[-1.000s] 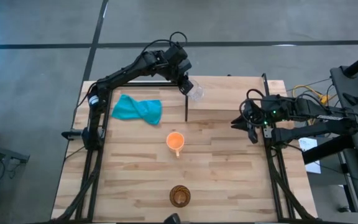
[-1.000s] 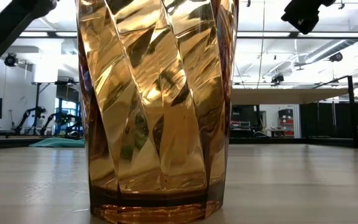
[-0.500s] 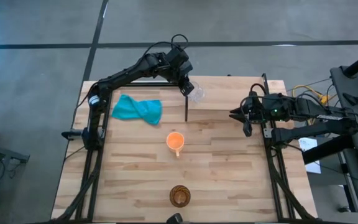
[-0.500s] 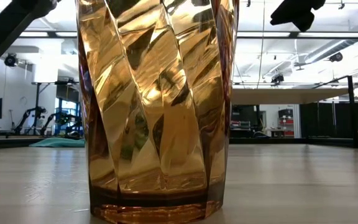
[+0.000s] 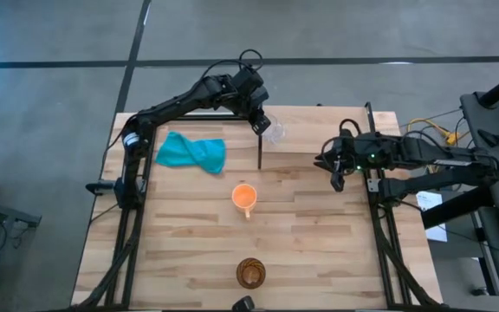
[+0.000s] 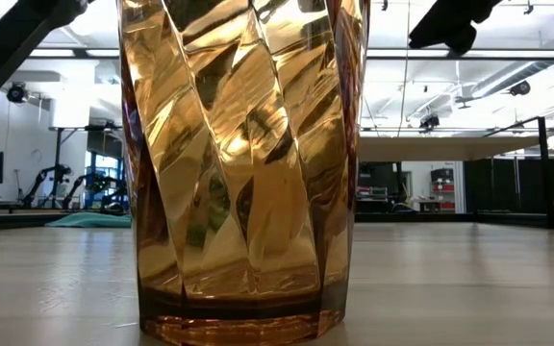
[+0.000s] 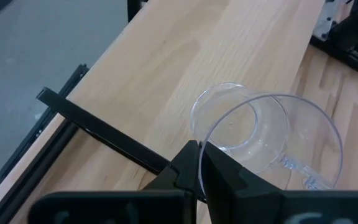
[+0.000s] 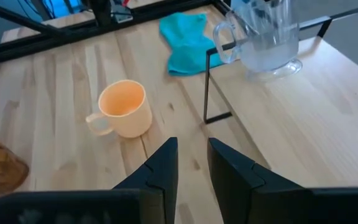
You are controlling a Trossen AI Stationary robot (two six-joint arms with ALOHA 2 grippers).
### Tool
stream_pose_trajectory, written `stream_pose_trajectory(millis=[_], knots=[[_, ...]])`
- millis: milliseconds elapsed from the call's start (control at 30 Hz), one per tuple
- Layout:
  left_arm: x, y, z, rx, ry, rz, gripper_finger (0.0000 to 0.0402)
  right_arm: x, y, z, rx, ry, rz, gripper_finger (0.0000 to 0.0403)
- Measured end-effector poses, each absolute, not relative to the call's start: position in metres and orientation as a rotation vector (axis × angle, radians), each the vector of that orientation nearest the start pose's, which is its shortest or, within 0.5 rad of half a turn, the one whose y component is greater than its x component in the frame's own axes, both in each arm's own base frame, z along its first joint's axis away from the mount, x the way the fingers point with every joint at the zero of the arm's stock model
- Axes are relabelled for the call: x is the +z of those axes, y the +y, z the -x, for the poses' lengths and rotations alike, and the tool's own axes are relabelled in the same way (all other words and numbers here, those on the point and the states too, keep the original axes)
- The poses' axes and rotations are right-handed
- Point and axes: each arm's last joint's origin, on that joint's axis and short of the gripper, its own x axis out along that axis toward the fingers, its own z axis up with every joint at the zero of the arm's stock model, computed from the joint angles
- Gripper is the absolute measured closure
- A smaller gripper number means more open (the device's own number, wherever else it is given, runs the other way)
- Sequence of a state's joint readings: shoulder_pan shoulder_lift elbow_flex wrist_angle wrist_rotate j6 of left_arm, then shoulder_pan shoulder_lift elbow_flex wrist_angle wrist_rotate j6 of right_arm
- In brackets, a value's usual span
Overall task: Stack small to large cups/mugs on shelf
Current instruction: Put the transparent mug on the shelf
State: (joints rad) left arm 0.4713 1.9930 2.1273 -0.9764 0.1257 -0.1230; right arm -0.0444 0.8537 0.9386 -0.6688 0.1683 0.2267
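Observation:
My left gripper (image 5: 264, 124) is at the shelf's (image 5: 319, 130) left end and is shut on the clear glass cup (image 5: 275, 132), which has a handle (image 8: 222, 40). My right gripper (image 5: 333, 170) hovers open over the table just near of the shelf, pointing toward the table's left. The orange mug (image 5: 244, 196) stands upright on its base mid-table, handle toward the near edge. The brown cup (image 5: 250, 273) stands upright at the near edge and fills the low view (image 6: 248, 173). My left gripper holds the clear cup by its rim (image 7: 209, 138), the wall pinched with one finger inside and one outside. The fingers come from above, slanting down. The cup is a little tilted with its base (image 8: 278, 65) at the shelf board; whether it touches, I cannot tell.
A teal cloth (image 5: 191, 152) lies crumpled on the table's far left. The shelf's black post (image 5: 259, 149) stands between the cloth and the shelf board, just far of the orange mug. Bare planks lie between the mug and the right arm.
My right gripper has moved toward the table's left, along the shelf's near side. My left gripper and the clear cup have stayed at the shelf's left end. The orange mug and brown cup have not moved.

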Motion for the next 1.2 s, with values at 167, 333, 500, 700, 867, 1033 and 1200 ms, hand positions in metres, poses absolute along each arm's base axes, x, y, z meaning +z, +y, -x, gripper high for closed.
stream_pose_trajectory(millis=[167,333,500,700,867,1033,1200], knots=[[0.364,0.191,-0.382,0.375,0.793,0.365,0.0402,0.327,-0.016,-0.171,-0.379,0.562,-0.144,0.0321],[0.363,0.191,-0.382,0.375,0.797,0.366,0.0401,0.325,-0.020,-0.180,-0.494,0.552,-0.059,0.0321],[0.363,0.191,-0.382,0.375,0.795,0.366,0.0402,0.320,-0.021,-0.197,-0.470,0.573,0.030,0.0321],[0.363,0.191,-0.382,0.375,0.796,0.366,0.0402,0.305,-0.029,-0.216,-0.499,0.641,0.040,0.0323],[0.363,0.190,-0.383,0.374,0.796,0.366,0.0402,0.299,-0.037,-0.235,-0.521,0.603,0.036,0.0335],[0.363,0.190,-0.382,0.374,0.796,0.366,0.0402,0.291,-0.046,-0.249,-0.539,0.607,0.062,0.0344],[0.363,0.191,-0.382,0.374,0.797,0.367,0.0402,0.279,-0.054,-0.255,-0.564,0.658,0.060,0.0344]])
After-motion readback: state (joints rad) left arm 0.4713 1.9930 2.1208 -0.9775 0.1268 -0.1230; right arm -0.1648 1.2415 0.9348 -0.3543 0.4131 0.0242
